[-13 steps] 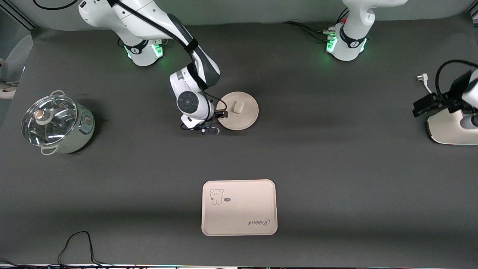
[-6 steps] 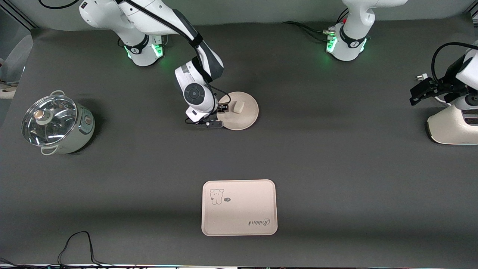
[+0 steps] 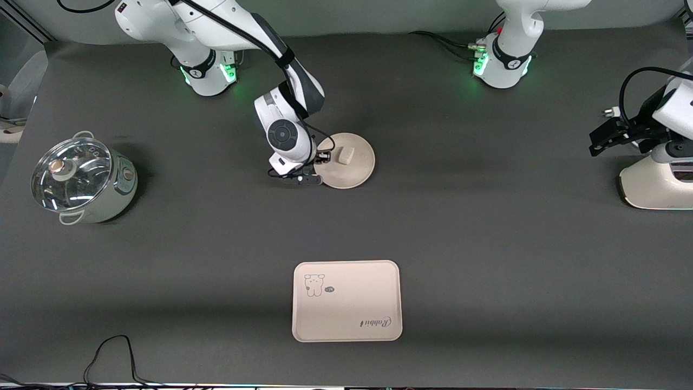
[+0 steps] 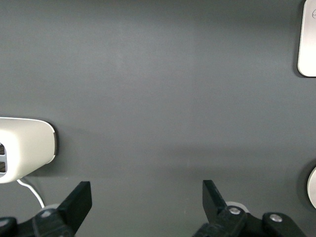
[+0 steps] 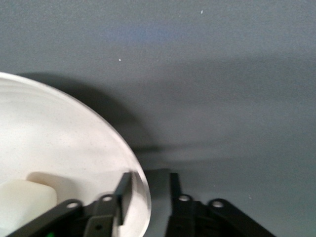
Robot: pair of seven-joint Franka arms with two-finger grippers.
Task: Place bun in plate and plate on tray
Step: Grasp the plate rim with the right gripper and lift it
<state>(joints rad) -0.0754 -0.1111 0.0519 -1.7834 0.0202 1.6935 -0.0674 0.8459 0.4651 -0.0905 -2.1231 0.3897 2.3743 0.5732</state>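
The round cream plate [image 3: 357, 169] lies near the robots' bases, with the small off-white bun [image 3: 345, 155] resting in it. My right gripper [image 3: 316, 170] is low at the plate's rim on the right arm's side. In the right wrist view the right gripper [image 5: 148, 190] straddles the plate [image 5: 59, 138] rim, one finger [image 5: 124, 190] inside and the other outside, with gaps still showing; the bun [image 5: 24, 202] sits close by. The tray [image 3: 352, 319] lies nearer the front camera. My left gripper [image 3: 595, 143] hangs open over the table at the left arm's end, also open in its own view [image 4: 146, 197].
A glass-lidded pot [image 3: 81, 179] stands at the right arm's end. A white appliance [image 3: 655, 187] sits at the left arm's end, under the left wrist, and shows as the appliance [image 4: 24, 153] in the left wrist view. A cable [image 3: 108, 346] loops near the front edge.
The right gripper slid in onto the plate's rim and its fingers narrowed around it. The left hand shifted slightly toward the table's middle. Plate, bun and tray stayed put.
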